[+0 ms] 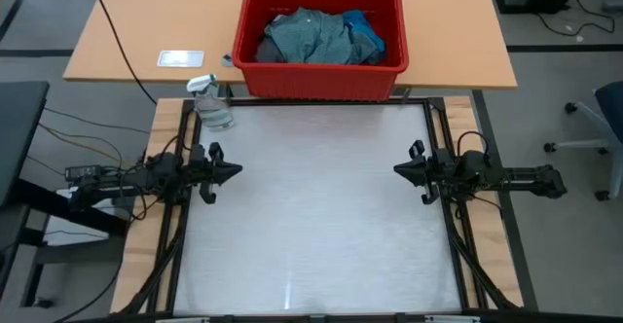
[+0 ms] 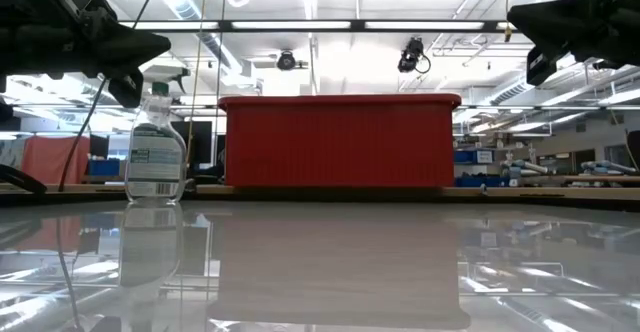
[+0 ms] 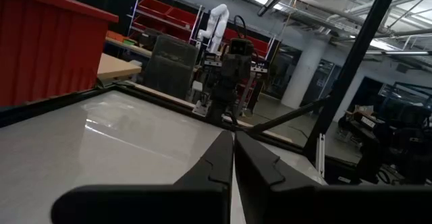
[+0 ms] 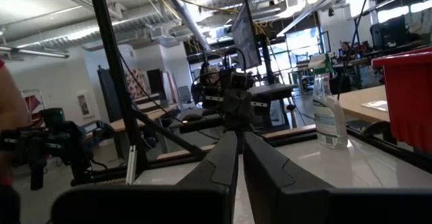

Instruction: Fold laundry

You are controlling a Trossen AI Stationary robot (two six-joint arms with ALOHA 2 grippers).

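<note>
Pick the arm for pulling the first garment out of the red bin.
Right, marginally. The right gripper and left gripper mirror each other, jaws shut, but the red plastic bin of crumpled teal-green laundry sits right of centre.

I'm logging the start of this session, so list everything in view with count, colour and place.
bin: one, red, on the wooden desk beyond the white table.
laundry: one heap, teal-green with some dark grey and bright blue, inside the bin.
spray bottle: one, clear, far left corner of the white table.
card: one, white, on the desk left of the bin.
left gripper: dark, shut, empty, left edge of the table.
right gripper: dark, shut, empty, right edge.
</note>
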